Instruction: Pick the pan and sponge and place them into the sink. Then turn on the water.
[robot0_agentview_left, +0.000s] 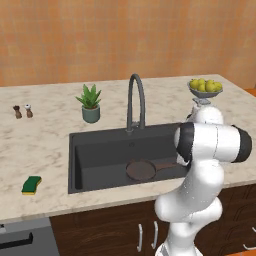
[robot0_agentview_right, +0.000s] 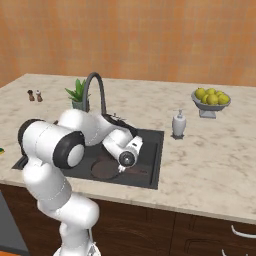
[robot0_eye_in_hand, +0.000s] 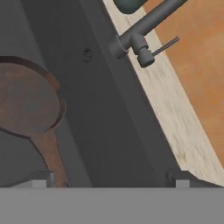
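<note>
Counting what is on show: one pan (robot0_agentview_left: 141, 170) is lying on the floor of the one sink (robot0_agentview_left: 100, 137), toward its right half, with its straight handle (robot0_agentview_left: 166, 164) pointing right toward the arm. One sponge (robot0_agentview_left: 31, 185) is sitting on the marble counter (robot0_agentview_left: 40, 140) near the front edge, left of the sink and well apart from it. One arched faucet (robot0_agentview_left: 135, 102) is standing at the far rim of the sink. One potted plant (robot0_agentview_left: 90, 103) is standing left of the faucet, two small shakers (robot0_agentview_left: 23, 111) are standing side by side far to the left, one bowl of yellow-green fruit (robot0_agentview_left: 205, 88) is sitting at the far right, and one soap dispenser (robot0_agentview_right: 179, 124) is standing just right of the sink.

No writing or brand marks are showing on anything.

Reaching down over the right part of the sink, the arm is hiding its own gripper (robot0_eye_in_hand: 111, 177) in the left base view. In the hand view the two fingertips (robot0_eye_in_hand: 39, 178) are standing wide apart with nothing between them, just above the pan's handle. That view is cutting off the pan at its left edge, and the arm is covering the end of the handle in the left base view. The drain is hard to make out.
</note>
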